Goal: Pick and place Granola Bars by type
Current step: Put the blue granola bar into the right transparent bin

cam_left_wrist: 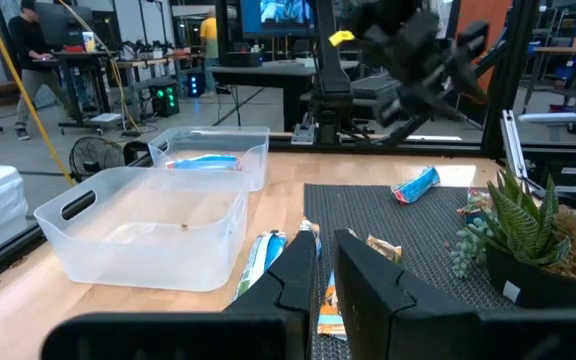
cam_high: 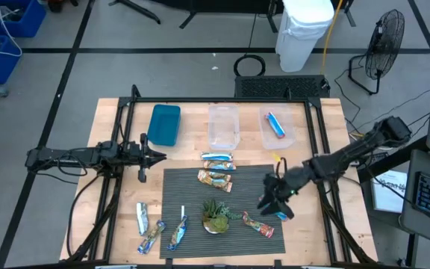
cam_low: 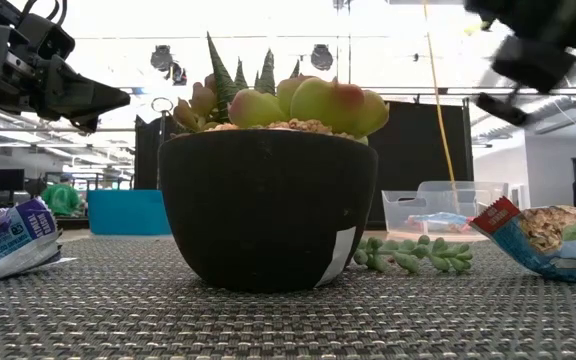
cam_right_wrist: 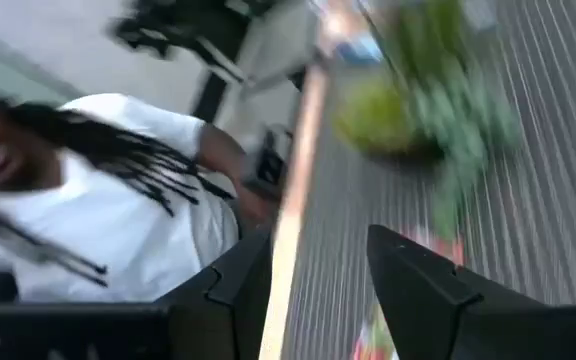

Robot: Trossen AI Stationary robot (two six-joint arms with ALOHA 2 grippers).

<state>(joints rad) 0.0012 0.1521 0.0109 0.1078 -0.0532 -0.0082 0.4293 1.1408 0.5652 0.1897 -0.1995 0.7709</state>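
Observation:
Granola Bars lie scattered. A silvery-blue one, a tan-and-blue one and two tan ones lie at the dark mat's far edge. Three (cam_high: 151,237) lie near the table's near left corner, and a red-ended one (cam_high: 258,224) lies beside the plant. A blue one (cam_high: 283,215) lies flat on the mat, and one more (cam_high: 276,125) lies in the far right clear bin. My right gripper (cam_high: 266,203) hovers open above the mat, over that blue bar (cam_left_wrist: 415,185), with nothing between its fingers (cam_right_wrist: 418,290). My left gripper (cam_high: 161,157) waits shut at the table's left, level and clear of everything.
A potted succulent (cam_high: 216,217) stands mid-mat, close to my right gripper. A blue bin (cam_high: 164,125) and two clear bins (cam_high: 224,125) line the far edge. A thin white stick (cam_high: 183,213) lies on the mat. A person in a white shirt (cam_right_wrist: 118,210) stands past the table's edge.

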